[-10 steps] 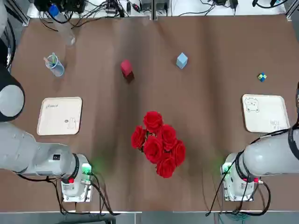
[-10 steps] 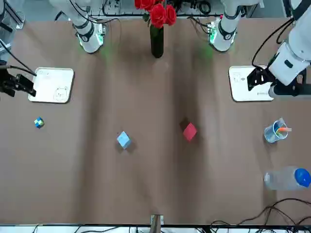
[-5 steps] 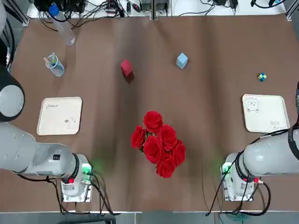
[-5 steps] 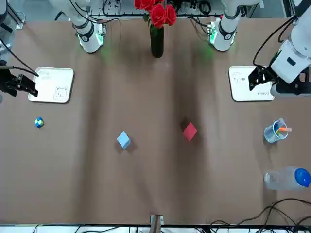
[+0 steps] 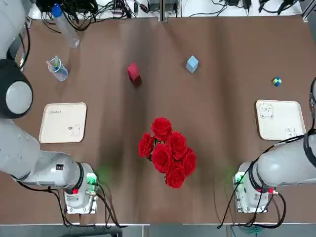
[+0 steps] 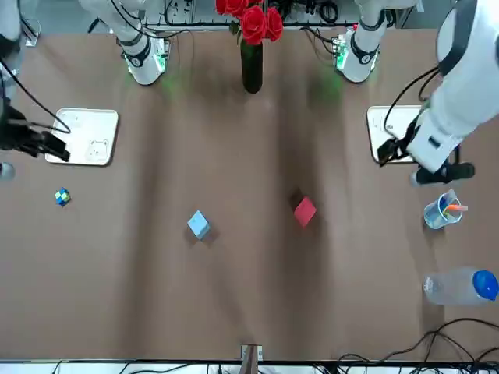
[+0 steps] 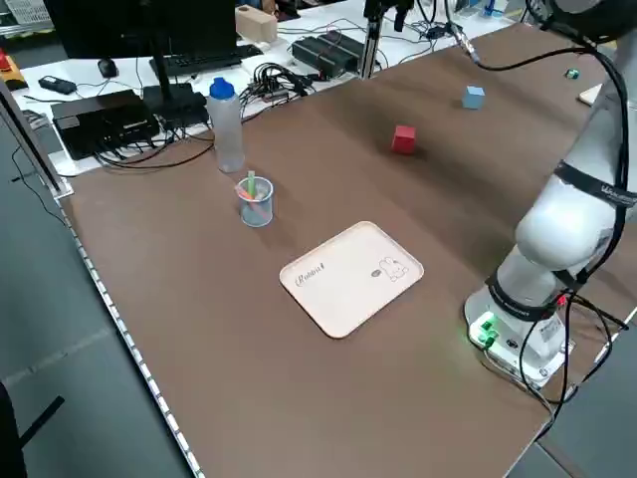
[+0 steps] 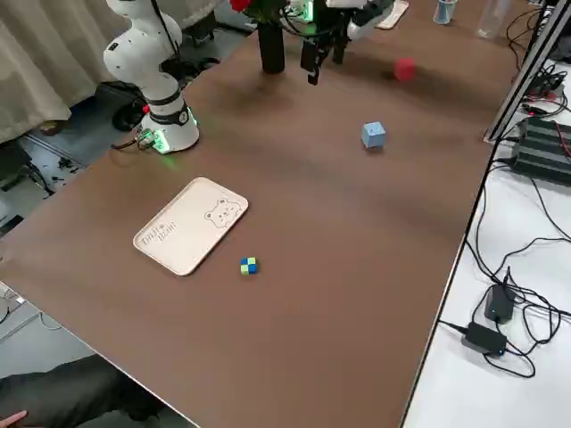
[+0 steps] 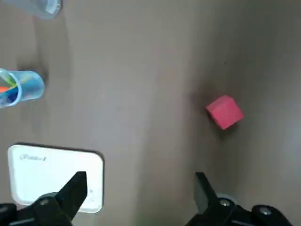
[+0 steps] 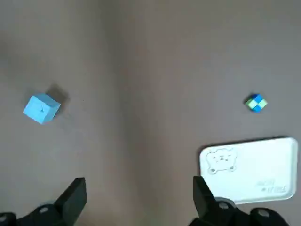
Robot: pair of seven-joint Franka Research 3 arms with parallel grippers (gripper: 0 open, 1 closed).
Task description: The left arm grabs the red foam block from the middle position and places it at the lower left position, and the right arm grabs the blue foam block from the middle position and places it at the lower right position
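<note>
The red foam block [image 5: 133, 71] and blue foam block [image 5: 192, 63] sat untouched mid-desk [image 5: 222, 138], well apart. Both hands hung high, probably for approach: left hand [image 9: 138, 188] released; right hand [image 10: 138, 190] likewise spread, empty.

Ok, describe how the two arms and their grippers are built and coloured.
Both arms have smooth, rounded white shells. Each base glows with a green light and shows small red spots, with black cables trailing off it. The left gripper and right gripper each have two black, wedge-shaped fingers on a dark body.
</note>
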